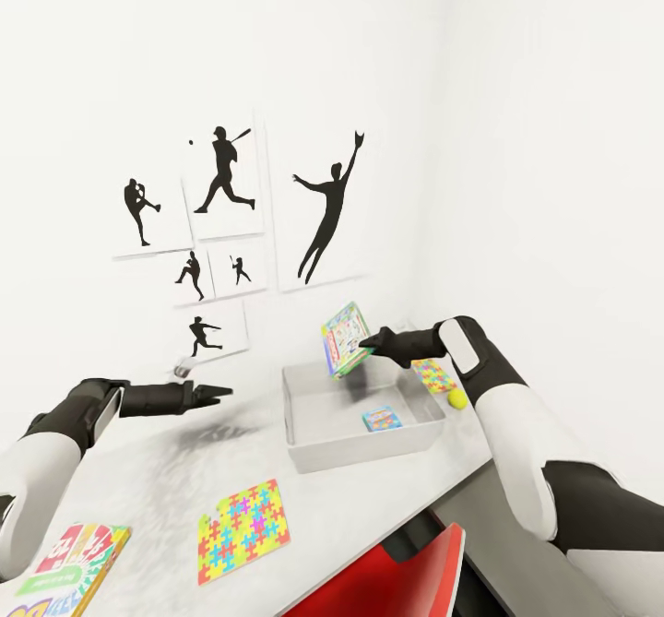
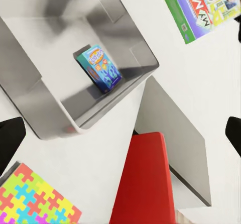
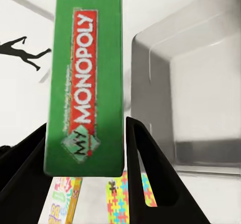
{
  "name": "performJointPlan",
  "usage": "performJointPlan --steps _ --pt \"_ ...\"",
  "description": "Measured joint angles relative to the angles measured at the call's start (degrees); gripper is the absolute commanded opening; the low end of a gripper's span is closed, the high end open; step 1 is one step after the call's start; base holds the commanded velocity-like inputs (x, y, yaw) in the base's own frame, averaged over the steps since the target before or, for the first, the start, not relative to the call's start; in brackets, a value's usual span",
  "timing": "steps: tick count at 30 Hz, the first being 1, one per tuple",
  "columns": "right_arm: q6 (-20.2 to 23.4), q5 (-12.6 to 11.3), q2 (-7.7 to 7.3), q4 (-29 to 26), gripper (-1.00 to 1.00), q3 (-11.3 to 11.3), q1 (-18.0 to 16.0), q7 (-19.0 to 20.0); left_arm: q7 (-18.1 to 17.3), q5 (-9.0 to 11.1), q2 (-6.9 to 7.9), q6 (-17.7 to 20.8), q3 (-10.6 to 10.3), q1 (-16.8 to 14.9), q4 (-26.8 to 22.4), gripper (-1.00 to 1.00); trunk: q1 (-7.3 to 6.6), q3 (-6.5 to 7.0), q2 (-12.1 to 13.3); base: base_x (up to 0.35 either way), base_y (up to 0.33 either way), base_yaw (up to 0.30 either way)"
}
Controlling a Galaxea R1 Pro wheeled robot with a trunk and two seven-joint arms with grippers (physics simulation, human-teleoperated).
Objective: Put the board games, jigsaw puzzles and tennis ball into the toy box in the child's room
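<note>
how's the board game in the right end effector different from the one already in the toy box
The Monopoly board game is pinched in the right end effector, held upright above the toy box; the small blue board game lies flat on the toy box's floor, untouched. The Monopoly game has a green edge with a red logo and looks larger; the other is mostly blue. Both are thin printed boxes.

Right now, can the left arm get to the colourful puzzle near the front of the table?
Probably yes. The jigsaw puzzle lies flat on the table with nothing on top, just below the left gripper, whose jaws look empty.
</note>
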Motion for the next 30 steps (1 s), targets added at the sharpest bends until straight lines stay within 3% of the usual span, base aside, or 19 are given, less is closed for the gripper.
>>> performJointPlan --steps 12,30 --pt "-0.01 -0.34 -0.02 0.25 -1.0 -0.07 0.54 0.5 -7.55 0.05 0.49 0.49 0.1 0.03 -0.03 1.0 0.0 -0.72 0.05 0.0 0.0 0.0" --pt "-0.01 0.16 0.38 0.44 -1.0 0.22 0.59 -0.01 -8.03 0.04 0.4 0.42 0.11 0.07 -0.03 1.0 -0.01 -2.36 0.1 0.0 0.0 0.0"
